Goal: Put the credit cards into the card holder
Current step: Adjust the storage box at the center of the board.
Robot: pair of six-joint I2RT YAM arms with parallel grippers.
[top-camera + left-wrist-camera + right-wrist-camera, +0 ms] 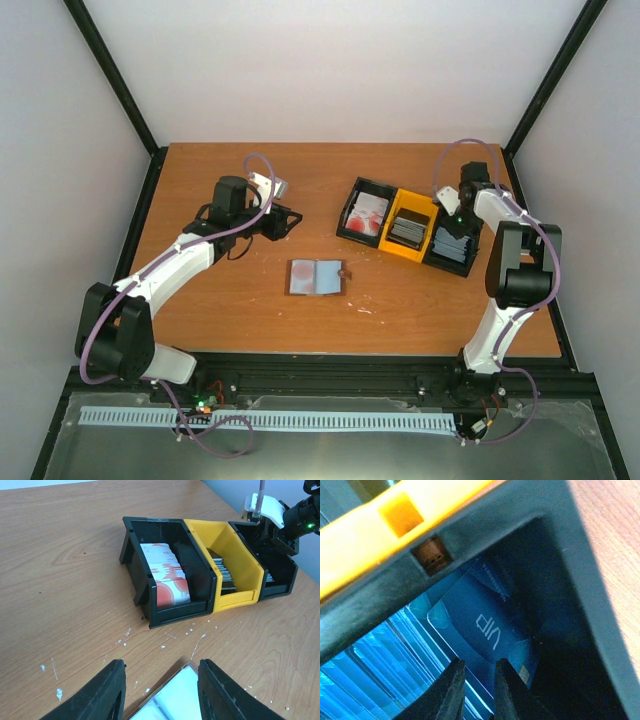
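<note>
Three bins [235, 600], one card holder [316, 278]

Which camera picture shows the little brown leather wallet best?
The top external view: the brown leather card holder lies open and whole on the wooden table. The left wrist view catches only its pale corner; the right wrist view shows none of it.

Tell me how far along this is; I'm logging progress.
Done: the card holder lies open, with at least one card in it. In hand: the right gripper is down in the right black bin, jaws close together at a blue card; the left gripper hovers part open behind the holder. Left: the remaining cards.
</note>
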